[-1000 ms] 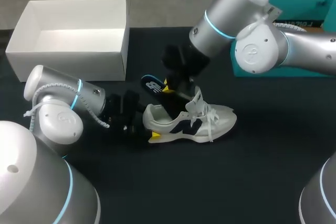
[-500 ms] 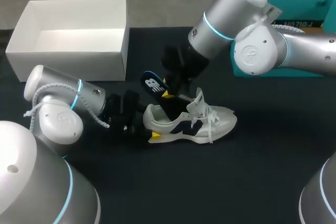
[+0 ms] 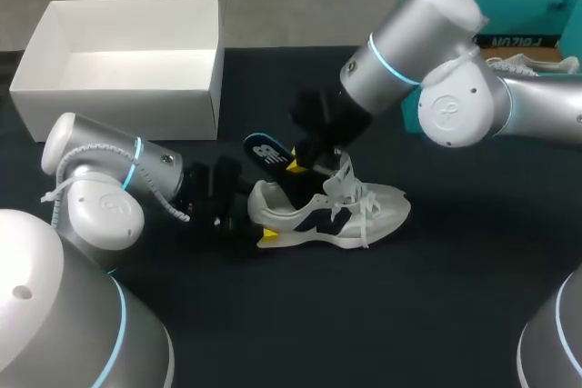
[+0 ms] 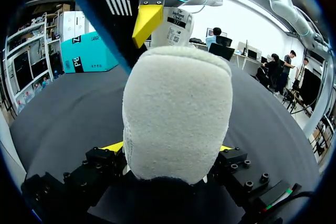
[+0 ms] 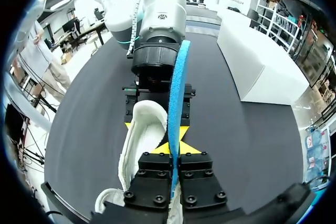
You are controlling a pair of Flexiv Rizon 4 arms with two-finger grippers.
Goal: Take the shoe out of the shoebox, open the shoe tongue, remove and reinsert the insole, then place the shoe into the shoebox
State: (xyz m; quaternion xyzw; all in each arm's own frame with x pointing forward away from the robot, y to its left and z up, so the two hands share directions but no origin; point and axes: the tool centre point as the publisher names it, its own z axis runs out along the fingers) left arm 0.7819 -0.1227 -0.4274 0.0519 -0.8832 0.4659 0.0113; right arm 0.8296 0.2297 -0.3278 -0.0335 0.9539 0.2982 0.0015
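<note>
Left hand is clamping the heel of the shoe from both sides; shoe is standing on the counter. Beyond it, right hand is pinching the insole edge-on over the heel end. Farthest back, the white shoebox is sitting open, well apart.

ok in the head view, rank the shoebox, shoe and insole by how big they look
1. shoebox, clearly the largest
2. shoe
3. insole, the smallest, though only part of it shows

Bright overhead light, soft shadows, faint glare
</note>
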